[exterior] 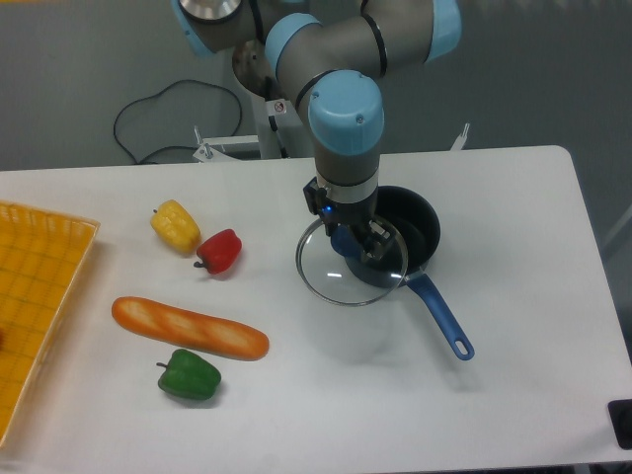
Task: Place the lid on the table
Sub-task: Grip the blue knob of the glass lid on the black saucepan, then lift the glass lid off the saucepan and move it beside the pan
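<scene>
White table (513, 395), dark blue pot (415, 232), yellow grid-patterned tray (30, 306), red pepper (220, 251), green pepper (190, 375).

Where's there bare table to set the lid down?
The gripper holds the lid above the pot. Bare table lies in front, between the baguette and the pot handle. Left is crowded with peppers.

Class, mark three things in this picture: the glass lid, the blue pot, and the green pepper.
lid (331, 276), fixed camera view, on the clear glass left of the knob.
pot (420, 232), fixed camera view, on the dark inner wall.
green pepper (190, 375), fixed camera view, on its body.
</scene>
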